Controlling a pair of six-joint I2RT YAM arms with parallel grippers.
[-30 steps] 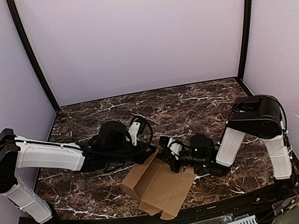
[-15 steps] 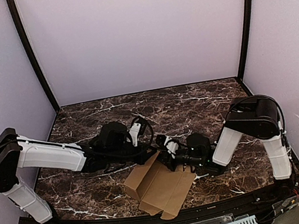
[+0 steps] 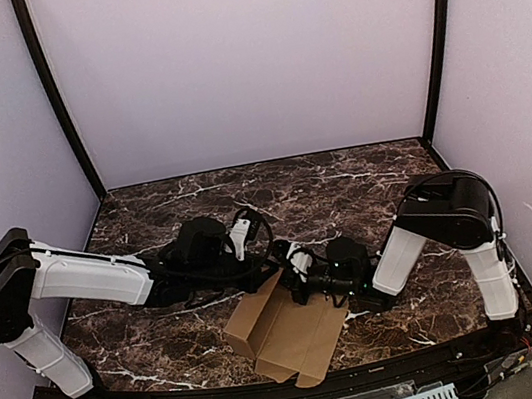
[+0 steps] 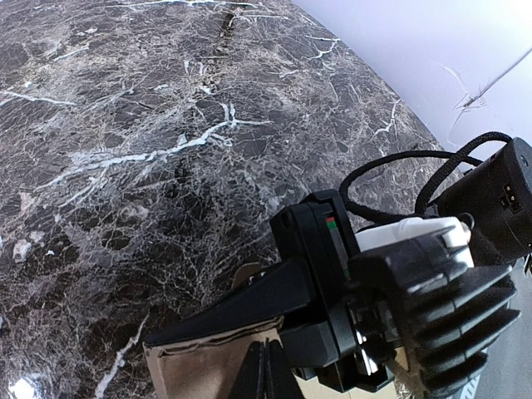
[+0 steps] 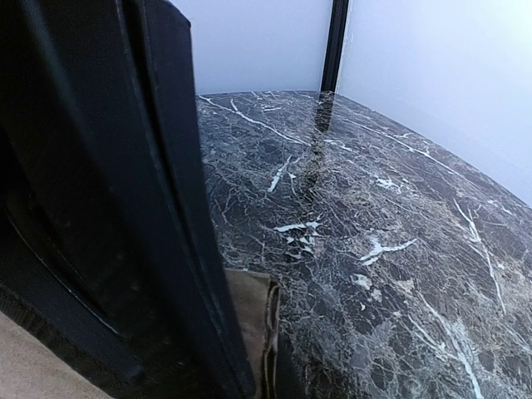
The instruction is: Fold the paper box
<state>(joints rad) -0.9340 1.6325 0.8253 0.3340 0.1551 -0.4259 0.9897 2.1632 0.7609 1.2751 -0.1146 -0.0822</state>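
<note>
One box [image 3: 292, 333], part-folded. Far flap mostly hidden under two arms; left gripper [image 3: 269, 278] and right gripper [image 3: 296, 283] both pinch its edge.

White shells, black joints on the left arm [image 3: 86, 277], and the same on the right arm [image 3: 452, 221]. Black cables [image 3: 252, 220] loop behind the hand. Ribbed black wrist housing [image 4: 449, 307], tiny red-green marking [image 4: 331, 223].
</note>
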